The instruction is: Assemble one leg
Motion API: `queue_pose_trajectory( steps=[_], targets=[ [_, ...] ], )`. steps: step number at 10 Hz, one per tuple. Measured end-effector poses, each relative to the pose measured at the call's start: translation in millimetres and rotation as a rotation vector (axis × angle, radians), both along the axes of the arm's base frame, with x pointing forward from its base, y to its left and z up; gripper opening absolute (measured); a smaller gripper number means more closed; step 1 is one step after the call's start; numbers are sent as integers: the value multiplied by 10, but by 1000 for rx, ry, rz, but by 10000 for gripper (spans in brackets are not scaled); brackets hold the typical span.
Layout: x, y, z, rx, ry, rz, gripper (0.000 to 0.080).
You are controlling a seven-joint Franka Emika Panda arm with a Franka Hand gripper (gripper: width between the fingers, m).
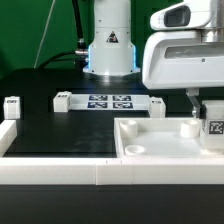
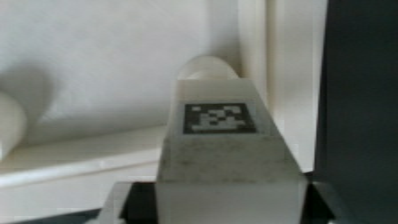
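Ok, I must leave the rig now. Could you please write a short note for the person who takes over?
Gripper: shut on the leg, with the leg's tag facing the wrist camera.
Where: the leg is held upright at the white tray, at its end on the exterior view's right.
Done: the leg is grasped and is at the tray.
Left: seat the leg and fix it to the tray. I cannot tell if it touches the tray yet.
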State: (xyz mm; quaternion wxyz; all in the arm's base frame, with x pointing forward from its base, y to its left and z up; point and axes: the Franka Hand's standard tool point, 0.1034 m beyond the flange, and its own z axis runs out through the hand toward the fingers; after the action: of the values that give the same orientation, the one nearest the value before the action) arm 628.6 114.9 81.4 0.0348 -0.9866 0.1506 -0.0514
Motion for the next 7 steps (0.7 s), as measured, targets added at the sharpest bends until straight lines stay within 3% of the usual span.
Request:
queue_pose_trajectory(
  steps=[3, 7],
  targets=[
    [-9, -62, -26, 62, 30, -434, 291],
    [-52, -65, -43, 112, 66, -961, 291]
  ],
)
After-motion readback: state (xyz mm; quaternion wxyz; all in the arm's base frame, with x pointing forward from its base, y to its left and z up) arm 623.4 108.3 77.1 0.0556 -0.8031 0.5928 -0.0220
